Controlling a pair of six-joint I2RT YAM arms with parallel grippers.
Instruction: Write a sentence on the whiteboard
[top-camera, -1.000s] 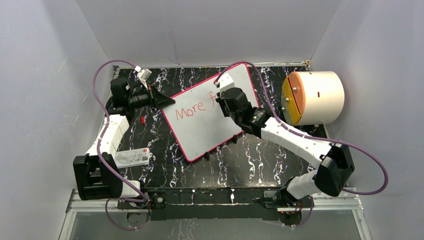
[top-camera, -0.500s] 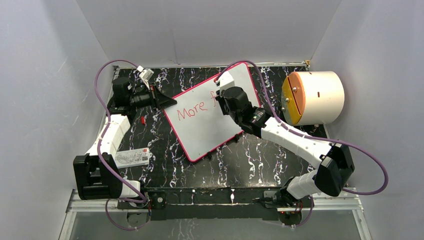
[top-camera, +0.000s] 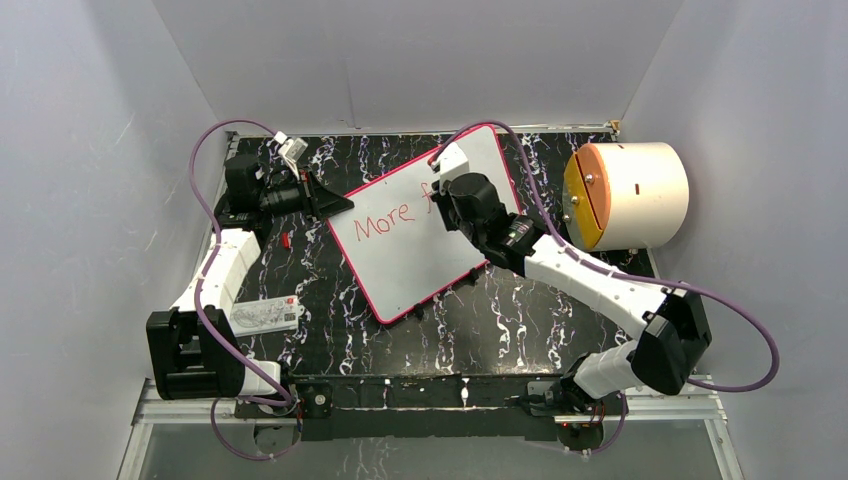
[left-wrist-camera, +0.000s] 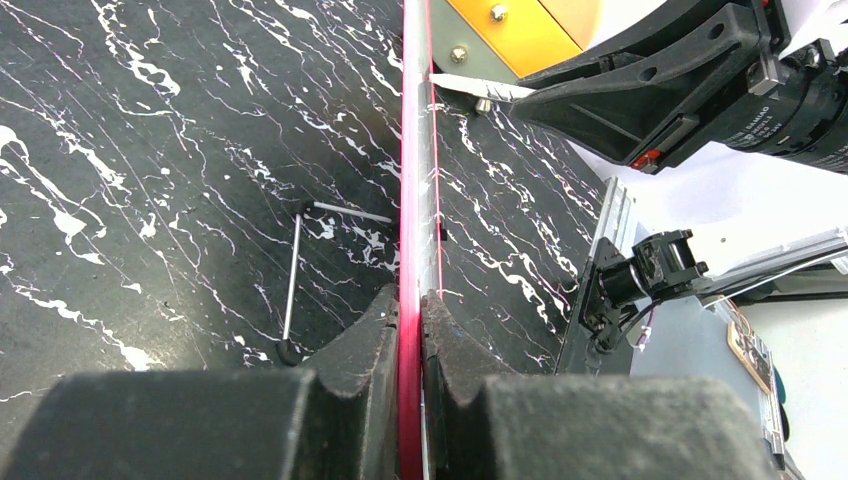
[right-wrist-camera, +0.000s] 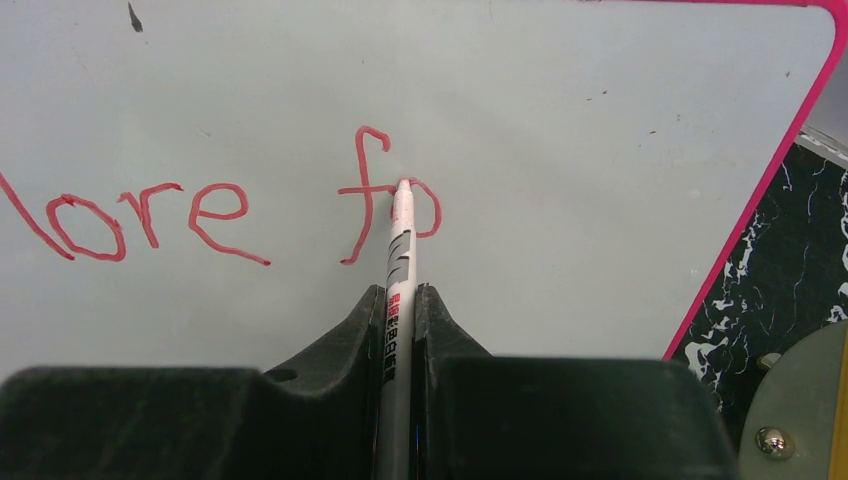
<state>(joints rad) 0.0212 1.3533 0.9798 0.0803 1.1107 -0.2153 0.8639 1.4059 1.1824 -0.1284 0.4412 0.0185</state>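
The whiteboard (top-camera: 410, 265) lies slanted on the black marbled table, with a red-pink rim. The sentence in red marker reads "More f" in the top view (top-camera: 380, 220), and "ore fo" in the right wrist view (right-wrist-camera: 200, 220). My left gripper (top-camera: 335, 205) is shut on the board's left rim, seen edge-on in the left wrist view (left-wrist-camera: 410, 300). My right gripper (top-camera: 445, 195) is shut on a white marker (right-wrist-camera: 400, 260). The marker's tip touches the board (right-wrist-camera: 600, 150) at the top of the "o".
A cream cylinder with an orange face (top-camera: 625, 195) stands at the right. A small white printed card (top-camera: 265, 315) lies near the left arm, and a small red piece (top-camera: 285, 240) lies left of the board. A thin metal leg (left-wrist-camera: 292, 270) lies beside the board's rim (left-wrist-camera: 415, 150). Grey walls stand on both sides.
The right gripper and marker have shifted slightly over the board beside the "f". The left gripper keeps its hold on the rim.
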